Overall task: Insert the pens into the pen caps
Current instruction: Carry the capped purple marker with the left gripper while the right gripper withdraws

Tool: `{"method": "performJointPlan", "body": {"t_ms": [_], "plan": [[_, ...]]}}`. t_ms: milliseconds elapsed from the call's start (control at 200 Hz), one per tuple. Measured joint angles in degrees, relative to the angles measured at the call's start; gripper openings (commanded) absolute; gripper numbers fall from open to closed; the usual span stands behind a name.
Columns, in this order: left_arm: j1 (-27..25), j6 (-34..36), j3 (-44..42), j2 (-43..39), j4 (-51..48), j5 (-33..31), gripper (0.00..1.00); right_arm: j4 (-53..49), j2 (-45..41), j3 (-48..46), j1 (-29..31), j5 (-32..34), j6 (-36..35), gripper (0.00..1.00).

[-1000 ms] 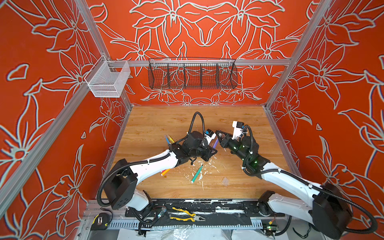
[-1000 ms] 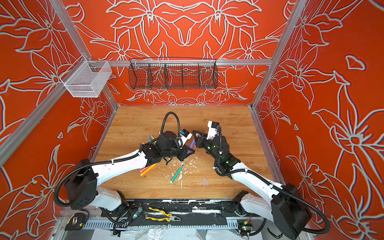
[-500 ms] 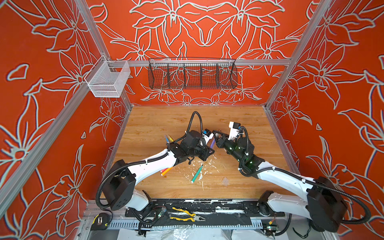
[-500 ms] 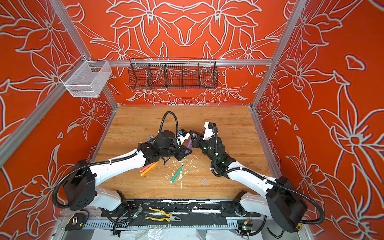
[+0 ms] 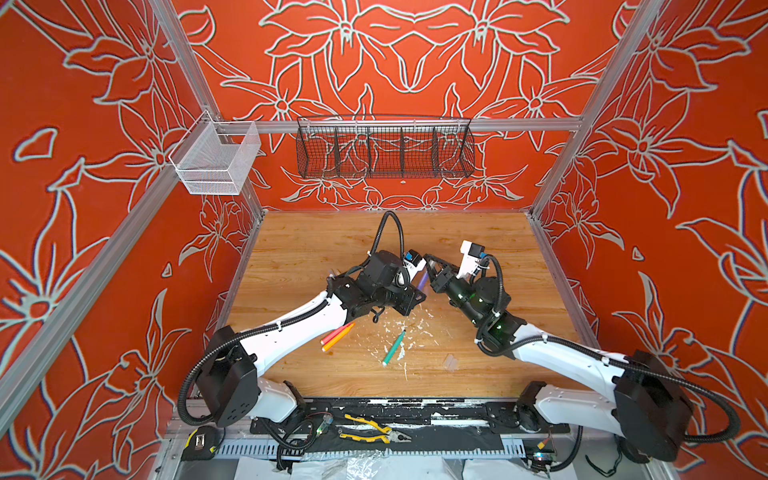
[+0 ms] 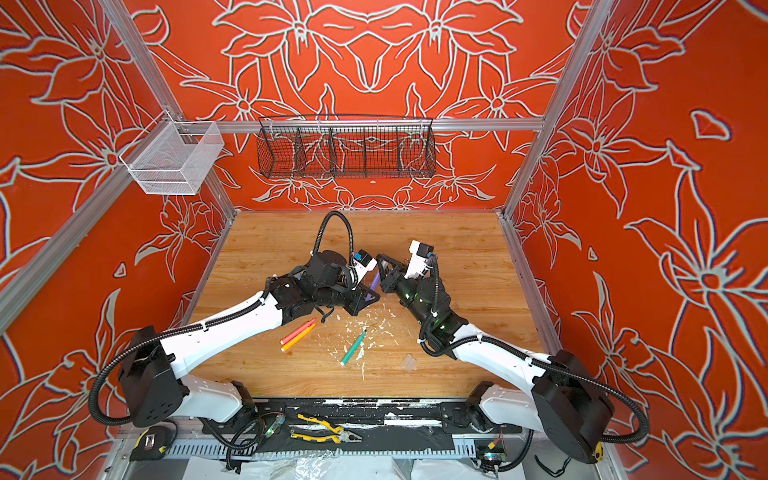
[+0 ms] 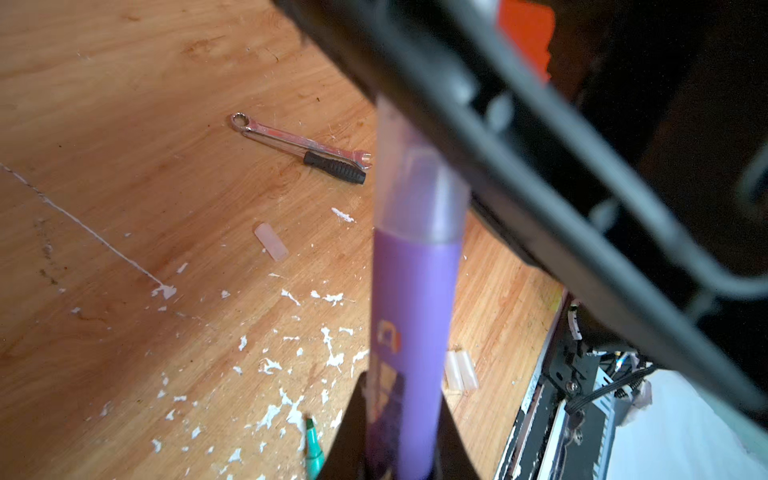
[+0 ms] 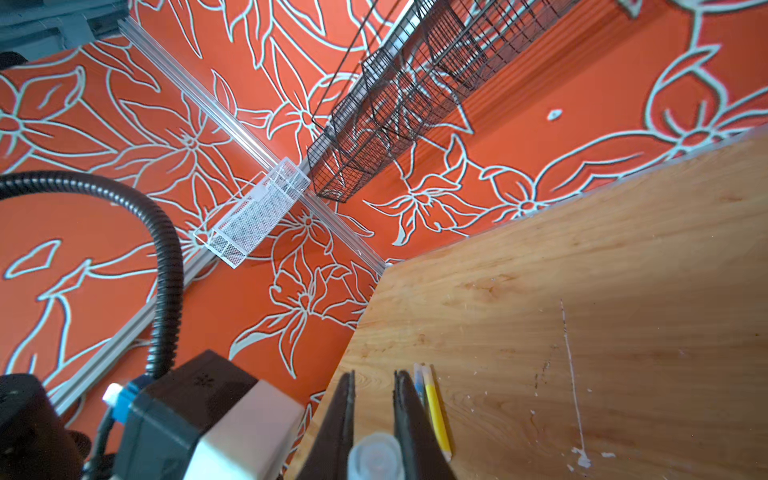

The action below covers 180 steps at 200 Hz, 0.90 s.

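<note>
Wooden worktop (image 5: 316,249) lies below both our hands, which meet above its middle. Our left hand (image 7: 401,434) pinches the purple pen (image 7: 411,324) by its barrel. Our right hand (image 8: 374,415) is pressed onto a clear cap (image 8: 376,457), and the left wrist view shows that cap over the pen's tip. On the worktop lie the green pen (image 5: 394,347) among white flecks, the pink-red pen (image 5: 337,333) beside the orange pen (image 5: 338,340), and a loose cap (image 7: 271,242) near a wrench (image 7: 299,145).
</note>
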Motion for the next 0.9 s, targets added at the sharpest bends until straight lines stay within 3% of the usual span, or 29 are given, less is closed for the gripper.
{"method": "performJointPlan", "body": {"t_ms": [265, 390, 520, 640, 901], "plan": [[0.3, 2.4, 4.9, 1.2, -5.5, -0.2, 0.0, 3.0, -0.3, 0.0, 0.0, 1.0, 0.6, 0.0], [0.3, 2.1, 2.5, 0.5, -3.4, -0.2, 0.0, -0.5, -1.6, 0.0, 0.4, 1.2, 0.3, 0.32], [6.3, -6.3, -2.2, -1.7, 5.1, -12.6, 0.0, -10.8, -5.5, -2.1, 5.2, -2.3, -1.6, 0.52], [9.1, -12.2, -7.5, -5.1, 6.1, -21.6, 0.0, -18.5, -9.3, -2.5, 5.7, -1.4, -3.0, 0.61], [9.9, -17.9, -12.9, -3.8, 1.7, -31.3, 0.0, -29.1, -15.4, -2.5, 4.5, 9.8, -7.2, 0.68]]}}
